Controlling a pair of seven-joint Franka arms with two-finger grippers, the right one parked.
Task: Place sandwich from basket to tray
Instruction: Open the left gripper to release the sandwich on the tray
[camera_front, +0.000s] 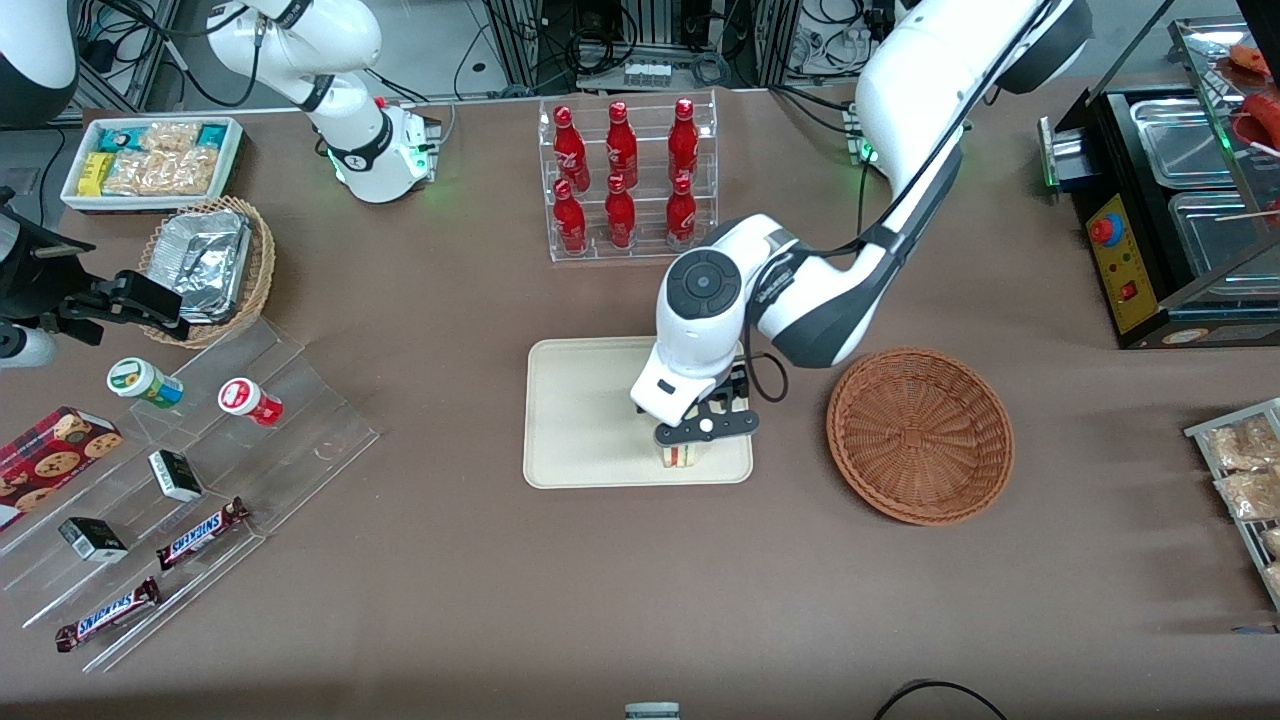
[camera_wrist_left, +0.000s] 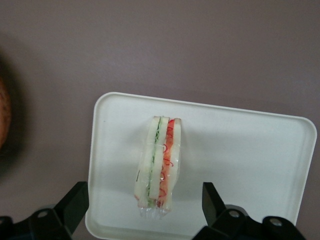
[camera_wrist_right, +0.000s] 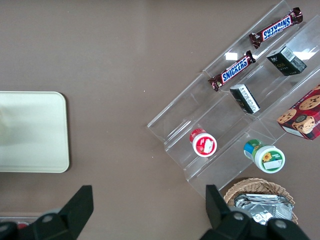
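Pale white sandwich with red and green layers; cream-white tray; reddish-brown woven basket; black gripper above the tray.

Table: wide surface under a plain brown cloth, evenly lit, soft shadows beneath standing items.

Clear acrylic rack: two tiers, six red bottles, farther from the front camera than the table's middle.

Clear stepped acrylic display: toward the parked arm's end; holds Snickers bars, small dark boxes, two lidded cups and a cookie box.

Tan wicker basket: holds foil trays.

White bin: snack packets.

Black warming cabinet: steel pans, toward the working arm's end.

Floor: grey, strewn with cables.
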